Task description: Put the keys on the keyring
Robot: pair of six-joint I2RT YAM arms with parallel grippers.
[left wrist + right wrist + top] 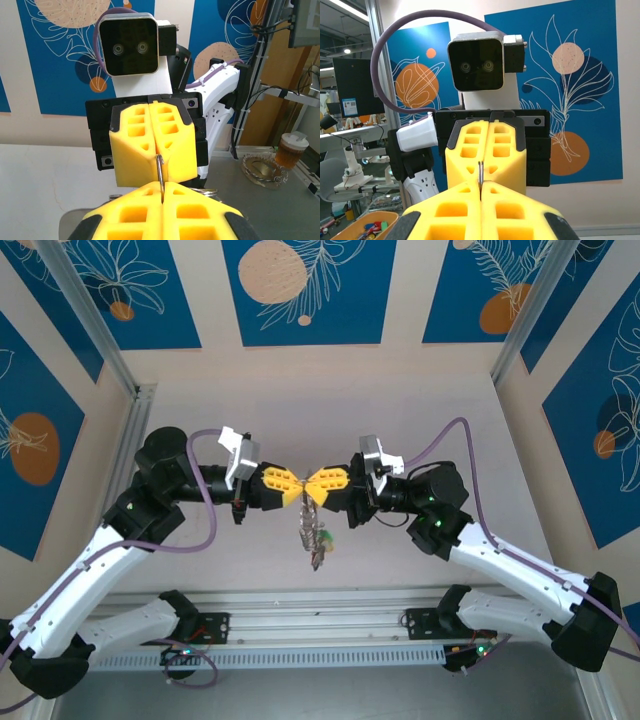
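My left gripper (299, 490) and right gripper (312, 488) meet tip to tip above the middle of the table, yellow fingers shut. A thin grey wire of the keyring (160, 172) runs between both pairs of fingertips. In the left wrist view my left gripper (163, 186) pinches its lower end and the right gripper (159, 167) pinches its upper end. The right wrist view shows the same wire (480, 175) in my right gripper (481, 186), with the left gripper (481, 165) facing it. The keyring's bunch of tags (316, 535) hangs below. The keys cannot be told apart within that bunch.
A lidded cup of brown drink (291, 150) stands beside a glass dish (262, 172) at the right of the left wrist view. An orange bowl of small parts (365, 227) sits low left in the right wrist view. Metal frame posts (95, 325) flank the table.
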